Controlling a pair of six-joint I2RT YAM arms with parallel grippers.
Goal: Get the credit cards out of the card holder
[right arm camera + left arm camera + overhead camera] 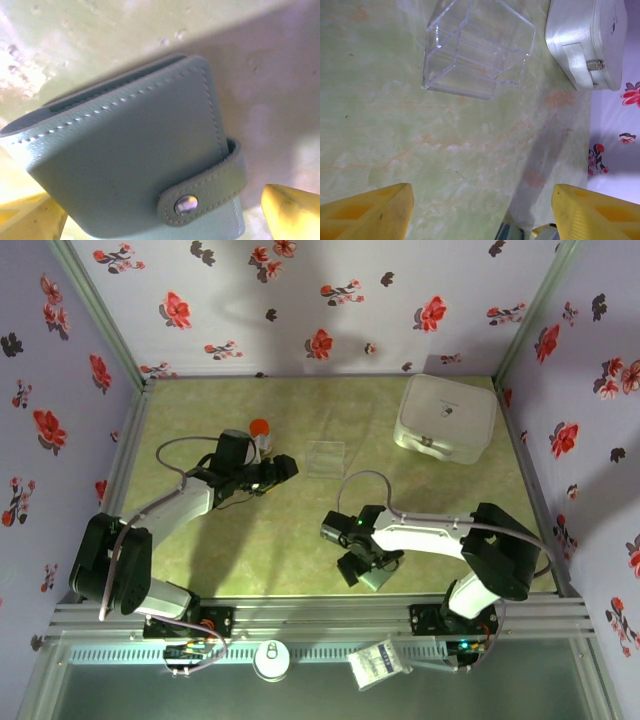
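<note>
One card holder [130,165], snapped shut, bottom edge cut off.

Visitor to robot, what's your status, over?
Left end effector open over bare table. Right end effector open, straddling card holder. Strap snapped shut. Clear box well away, not blocking.

Pale grey-green card holder [130,170], white stitching, silver snap [186,204]; yellow-green marbled table [300,530]; lilac walls [230,300] with red and dark flowers; white case [446,417] at two o'clock; orange bottle cap [259,426].
</note>
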